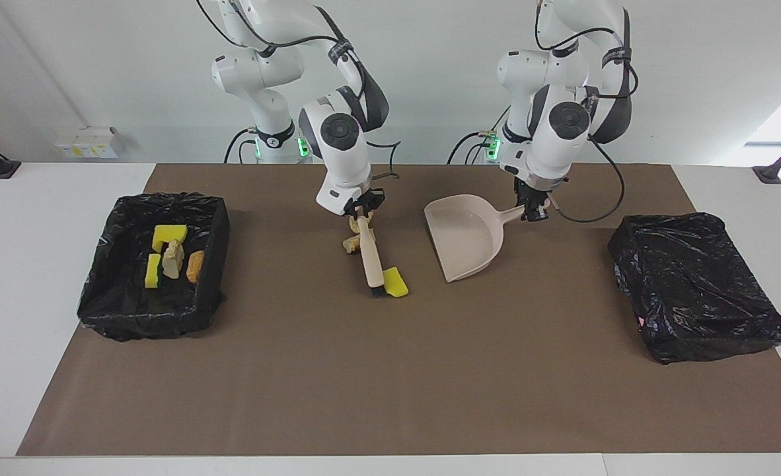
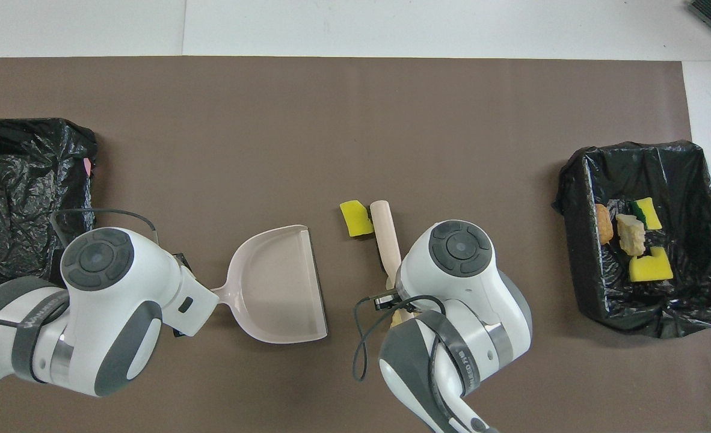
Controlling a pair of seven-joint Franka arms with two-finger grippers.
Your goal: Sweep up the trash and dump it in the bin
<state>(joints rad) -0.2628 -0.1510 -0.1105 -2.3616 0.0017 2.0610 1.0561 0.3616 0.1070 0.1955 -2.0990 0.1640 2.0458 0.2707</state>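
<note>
The right gripper (image 1: pixel 363 213) has its fingers pinching the handle of the pale wooden brush (image 1: pixel 369 254), whose head rests on the brown mat (image 1: pixel 390 370) with a bright yellow sponge chunk (image 1: pixel 395 282) touching it. Tan crumbly lumps (image 1: pixel 351 245) sit against the handle, nearer the robots. Just beside the brush, toward the left arm's end of the surface, the left gripper (image 1: pixel 534 210) has its fingers clamped on the handle of the beige plastic dustpan (image 1: pixel 464 241), mouth turned to the brush. Four more scraps (image 1: pixel 171 258) lie in the open black-lined bin (image 1: pixel 149 317) at the right arm's end. A covered black bin (image 1: pixel 698 291) sits at the left arm's end.
</note>
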